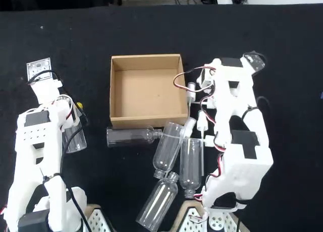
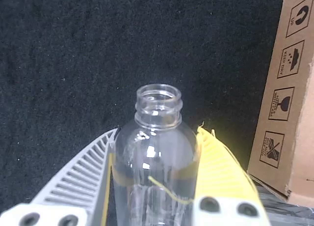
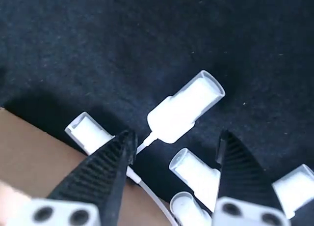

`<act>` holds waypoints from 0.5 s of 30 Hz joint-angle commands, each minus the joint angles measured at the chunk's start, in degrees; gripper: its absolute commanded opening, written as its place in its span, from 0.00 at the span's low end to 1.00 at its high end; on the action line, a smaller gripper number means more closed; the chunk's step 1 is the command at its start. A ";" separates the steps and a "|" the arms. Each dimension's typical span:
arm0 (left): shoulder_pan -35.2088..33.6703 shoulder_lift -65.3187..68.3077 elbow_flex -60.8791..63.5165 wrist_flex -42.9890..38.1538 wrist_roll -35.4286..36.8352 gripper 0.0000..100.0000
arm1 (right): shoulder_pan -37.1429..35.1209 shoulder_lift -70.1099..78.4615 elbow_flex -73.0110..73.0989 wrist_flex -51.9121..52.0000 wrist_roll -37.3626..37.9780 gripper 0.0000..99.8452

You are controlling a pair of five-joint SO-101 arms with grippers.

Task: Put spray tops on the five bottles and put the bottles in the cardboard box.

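The cardboard box point(image 1: 146, 122) holds no bottle, so by my judgement all five remain to cap and pack; four bottles point(image 1: 168, 146) lie topless on the table point(image 1: 60, 40) just before its front wall; the fifth bottle point(image 2: 157, 152), neck bare, is clamped snugly by the left gripper point(image 2: 158, 135), apart from the box on that arm's side; the spray tops point(image 3: 184, 108) lie loose just beside the box's opposite wall; the right gripper point(image 3: 176, 137) hangs over them, jaws partly open, gripping none.
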 commanded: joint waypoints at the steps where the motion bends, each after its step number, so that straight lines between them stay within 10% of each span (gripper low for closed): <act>1: -0.04 -0.62 -0.57 -0.53 0.62 0.03 | 0.44 1.19 -3.38 -1.76 -0.70 0.24; 9: -0.04 -0.62 -0.57 -0.53 0.62 0.03 | 2.11 5.05 -4.26 -2.73 -0.70 0.24; 15: -0.04 -0.62 -0.57 -0.62 0.62 0.03 | 5.71 5.05 -5.76 -2.73 5.63 0.05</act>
